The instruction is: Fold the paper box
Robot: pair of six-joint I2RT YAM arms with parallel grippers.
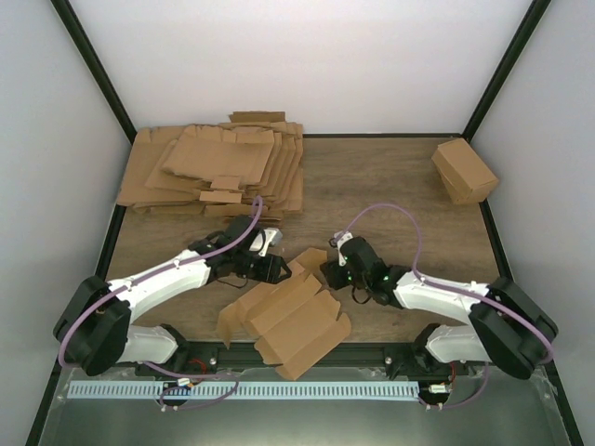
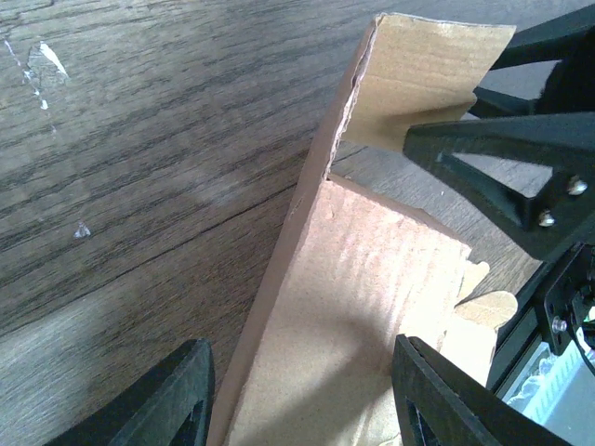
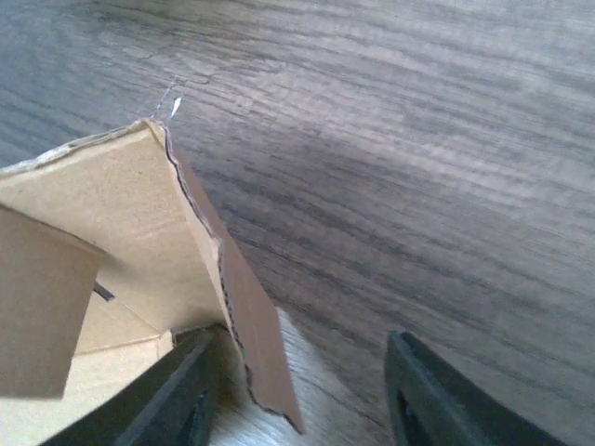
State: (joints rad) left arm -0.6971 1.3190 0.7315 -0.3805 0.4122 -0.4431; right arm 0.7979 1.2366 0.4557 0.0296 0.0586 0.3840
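Observation:
The paper box [image 1: 296,318] lies near the table's front edge as a half-raised brown sheet with its flaps spread out. My left gripper [image 1: 282,269] is at its far left corner and my right gripper [image 1: 327,272] at its far right flap. In the left wrist view the left gripper [image 2: 302,400] is open, with an upright box wall [image 2: 363,279] between its fingers [image 2: 172,400] and touching neither. The right gripper [image 3: 302,395] is open too. A standing flap [image 3: 246,316] leans by its left finger [image 3: 181,390], well apart from the other finger.
A thick pile of flat brown sheets [image 1: 218,172] fills the back left of the table. A closed brown carton [image 1: 463,170] sits at the back right. Bare wood [image 1: 390,195] lies between them. The right gripper's black fingers [image 2: 502,158] show in the left wrist view.

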